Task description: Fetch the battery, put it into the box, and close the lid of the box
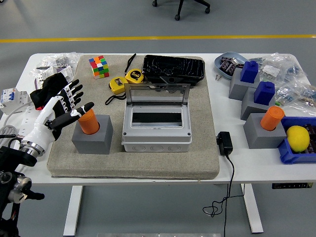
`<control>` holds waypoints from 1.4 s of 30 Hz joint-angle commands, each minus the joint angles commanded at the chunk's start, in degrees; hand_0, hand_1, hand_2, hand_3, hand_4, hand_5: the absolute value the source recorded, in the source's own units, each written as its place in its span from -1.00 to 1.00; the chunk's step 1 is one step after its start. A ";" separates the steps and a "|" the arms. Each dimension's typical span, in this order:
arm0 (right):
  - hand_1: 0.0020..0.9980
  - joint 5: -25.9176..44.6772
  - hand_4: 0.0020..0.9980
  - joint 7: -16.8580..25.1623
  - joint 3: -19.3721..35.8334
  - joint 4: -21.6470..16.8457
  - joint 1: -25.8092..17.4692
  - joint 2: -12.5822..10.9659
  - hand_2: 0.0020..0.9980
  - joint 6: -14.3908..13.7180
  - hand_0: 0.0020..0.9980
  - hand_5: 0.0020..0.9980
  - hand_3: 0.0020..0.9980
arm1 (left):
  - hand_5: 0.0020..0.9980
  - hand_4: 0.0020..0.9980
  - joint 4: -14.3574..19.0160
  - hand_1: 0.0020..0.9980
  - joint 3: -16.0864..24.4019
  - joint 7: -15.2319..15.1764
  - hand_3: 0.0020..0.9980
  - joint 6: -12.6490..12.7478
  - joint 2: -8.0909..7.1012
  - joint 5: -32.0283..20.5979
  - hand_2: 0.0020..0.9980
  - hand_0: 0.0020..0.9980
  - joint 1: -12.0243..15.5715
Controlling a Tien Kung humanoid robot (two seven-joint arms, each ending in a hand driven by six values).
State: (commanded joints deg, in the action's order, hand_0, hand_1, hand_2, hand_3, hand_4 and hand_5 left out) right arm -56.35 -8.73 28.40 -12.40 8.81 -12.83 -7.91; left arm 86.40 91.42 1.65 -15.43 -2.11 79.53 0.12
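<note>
An orange cylindrical battery [89, 121] stands upright in a grey block holder [93, 138] on the left of the grey mat [148, 163]. My left hand [74, 102], white with black fingertips, hovers just left of the battery with its fingers spread and holding nothing; the thumb tip reaches to the battery's top edge. In the middle of the mat sits the grey box [156, 129], its clear lid [156, 93] standing open and tilted back, the inside empty. A second orange battery [272, 118] stands in a grey block [263, 132] at the right.
A Rubik's cube [99, 66], two yellow tape measures [133, 75], and a black tray [174, 69] lie behind the box. Two blue-topped grey blocks [250, 74], a blue bin with a lemon [298, 138], and a black power adapter [224, 143] are to the right.
</note>
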 joint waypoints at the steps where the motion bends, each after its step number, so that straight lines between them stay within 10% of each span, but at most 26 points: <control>1: 0.31 -0.02 1.00 0.01 0.03 -0.01 0.00 -0.01 0.35 0.00 0.41 0.91 0.47 | -0.56 1.00 0.21 1.00 -0.16 0.07 1.00 -0.08 -0.07 0.12 1.00 1.00 0.09; 25: 0.30 -0.16 1.00 0.25 0.44 -0.04 -0.08 -0.15 0.35 0.11 0.41 0.91 0.47 | -1.00 1.00 -1.01 1.00 -3.60 -0.09 1.00 3.24 -0.65 3.75 1.00 1.00 0.22; 34: 0.30 -0.24 1.00 0.15 1.10 -0.11 -0.03 -0.04 0.35 0.04 0.41 0.91 0.47 | -1.00 1.00 -1.74 1.00 -6.43 -3.65 0.98 12.28 -0.87 0.00 1.00 1.00 0.45; 42: 0.30 -0.25 1.00 0.15 1.30 -0.04 0.07 0.01 0.35 0.01 0.42 0.91 0.46 | -1.00 1.00 -2.25 0.99 -8.31 -4.37 0.89 13.81 -0.95 -1.07 0.98 0.90 0.33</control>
State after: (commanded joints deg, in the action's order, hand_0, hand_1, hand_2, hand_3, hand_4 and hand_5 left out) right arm -56.59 -8.58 29.71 -12.44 8.87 -12.82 -7.90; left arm 84.15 83.10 -2.71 -1.62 -3.06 78.46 0.46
